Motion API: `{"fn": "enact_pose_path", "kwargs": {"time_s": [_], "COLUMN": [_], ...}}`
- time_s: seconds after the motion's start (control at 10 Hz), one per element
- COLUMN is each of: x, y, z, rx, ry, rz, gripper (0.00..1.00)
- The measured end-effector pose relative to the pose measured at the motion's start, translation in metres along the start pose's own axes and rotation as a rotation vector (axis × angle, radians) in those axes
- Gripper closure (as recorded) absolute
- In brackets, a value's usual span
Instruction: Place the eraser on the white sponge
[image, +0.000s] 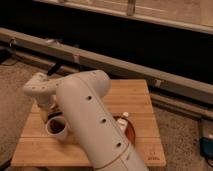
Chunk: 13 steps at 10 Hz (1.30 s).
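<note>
Gripper (46, 116) is hanging low over the left of the wooden table (142, 95), just beside the white cup (57, 128); whether it's holding anything, can't tell. Arm (95, 125) is blocking mid-table, so eraser and white sponge aren't showing. Judging placement as not yet confirmed.

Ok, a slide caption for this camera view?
The white arm reaches across the wooden table, its gripper down beside the cup; eraser and white sponge not in sight.

Single close high view from behind arm (95, 125), looking down onto wooden table (136, 97), jaws at its left
</note>
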Motion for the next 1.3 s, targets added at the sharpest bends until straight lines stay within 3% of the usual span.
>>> {"fn": "enact_pose_path", "kwargs": {"time_s": [0.6, 0.9, 1.3], "x": [0.001, 0.002, -0.001], "y": [0.003, 0.018, 0.076], "z": [-0.012, -0.024, -0.038], "rx": [-0.016, -0.027, -0.038], "ry": [-0.005, -0.014, -0.027], "rz": [-0.009, -0.010, 0.003], "gripper": [0.98, 1.00, 1.00]}}
